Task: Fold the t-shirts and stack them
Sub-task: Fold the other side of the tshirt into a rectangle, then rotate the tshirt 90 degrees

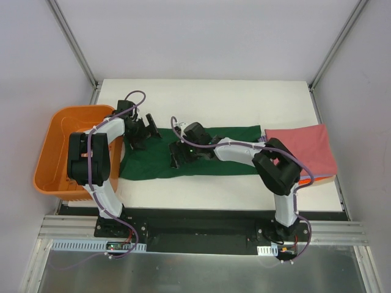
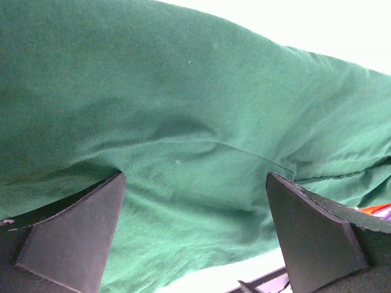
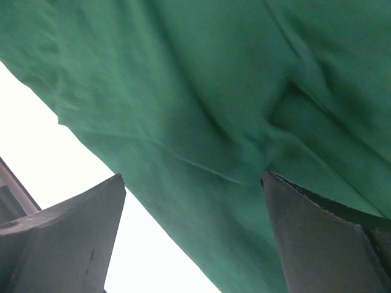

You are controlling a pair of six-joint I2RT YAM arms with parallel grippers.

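A white table (image 1: 214, 101) seen from above, with a dark green shirt (image 1: 235, 134) lying along its middle as a long flat band, its left end near an orange basket (image 1: 46, 152) that hangs off the table's left edge. At the right end of the band sits a folded pink-red shirt (image 1: 302, 149); thin lavender and orange edges under its near side may be more folded shirts, too small to tell for sure. The left gripper (image 1: 142, 131) hangs over the shirt's left end and the right gripper (image 1: 180, 152) over its middle, but from above both are dark shapes and their jaws are hard to read. The wrist cameras settle it: the left gripper (image 2: 194, 183) has its fingers (image 2: 79, 238) spread wide with only wrinkled green shirt (image 2: 183, 91) between them, nothing pinched. The right gripper (image 3: 192, 183) is spread just as wide above the green shirt (image 3: 201, 73), whose edge runs diagonally across bare table. Both close views cut off the basket.
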